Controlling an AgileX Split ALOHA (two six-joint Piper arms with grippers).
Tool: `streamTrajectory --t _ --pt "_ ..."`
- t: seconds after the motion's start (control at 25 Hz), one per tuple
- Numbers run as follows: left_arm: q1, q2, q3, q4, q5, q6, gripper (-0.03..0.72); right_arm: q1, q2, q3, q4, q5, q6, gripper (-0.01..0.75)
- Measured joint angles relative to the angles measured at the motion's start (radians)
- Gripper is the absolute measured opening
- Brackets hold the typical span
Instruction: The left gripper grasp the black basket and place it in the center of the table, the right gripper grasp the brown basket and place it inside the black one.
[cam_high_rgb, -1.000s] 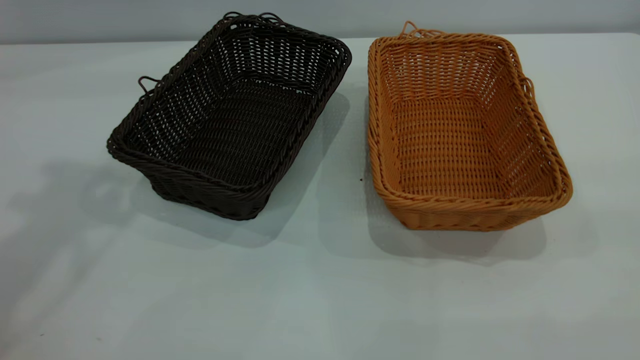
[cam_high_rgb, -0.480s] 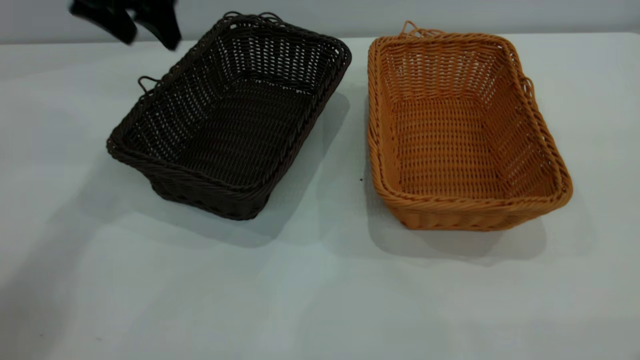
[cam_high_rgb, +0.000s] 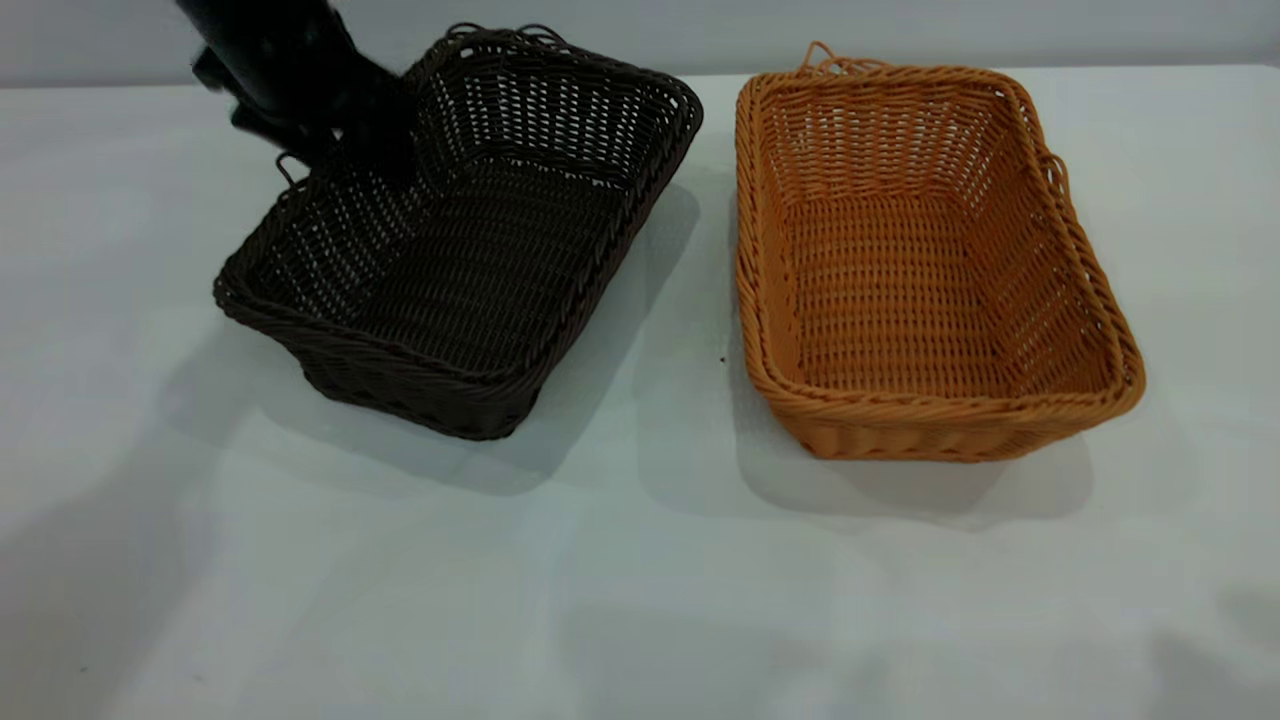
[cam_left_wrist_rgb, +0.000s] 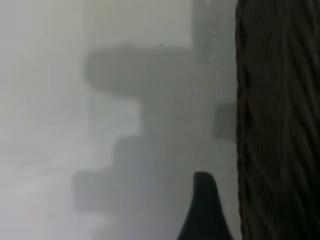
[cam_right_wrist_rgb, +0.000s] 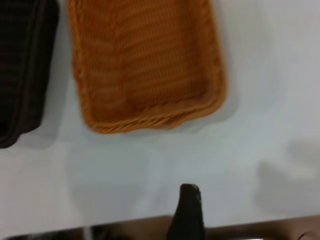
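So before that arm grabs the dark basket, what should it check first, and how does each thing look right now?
1. Left gripper is at the black basket's far left rim: ok.
2. Fingers open enough to take the rim: ok.
3. Rim already between the fingers: cannot tell.
4. Black basket sits flat on the table: ok.
5. Brown basket stands apart beside it, not in the path to the centre: ok.
6. Right gripper is back from the brown basket: ok.

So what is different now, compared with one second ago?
The left claw entered from the upper left and came down to the far-left rim of the black basket; no grasp visible. Both baskets, including the brown basket, stayed put on the table.
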Motion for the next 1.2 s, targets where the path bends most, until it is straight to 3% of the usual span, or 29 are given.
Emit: streamTrajectory --t 0.08,0.24,0.32,0.48,0.6,0.8,1.2 --pt "-0.009 0.03 0.0 0.0 -0.034 0.002 0.433 0.0 0.084 0.0 0.082 -0.024 -0.047 0.575" --pt "-0.017 0.054 -0.005 -0.008 -0.09 0.001 0.232 0.0 0.262 -0.002 0.275 -0.068 -0.156 0.575" --pt "-0.018 0.054 -0.013 0.0 -0.082 0.022 0.197 0.0 0.37 -0.005 0.385 -0.082 -0.214 0.575" --pt "-0.018 0.017 -0.03 0.002 -0.079 0.021 0.172 0.0 0.577 -0.01 0.639 -0.103 -0.284 0.575" --pt "-0.016 -0.045 -0.031 0.007 -0.09 0.024 0.113 0.0 0.722 -0.013 0.815 -0.12 -0.305 0.575" --pt "-0.008 -0.129 -0.031 0.006 -0.1 0.024 0.102 0.001 0.963 -0.019 1.034 -0.142 -0.39 0.565" --pt "0.009 -0.138 -0.031 0.007 -0.119 0.04 0.099 0.043 1.324 -0.13 1.227 -0.143 -0.559 0.534"
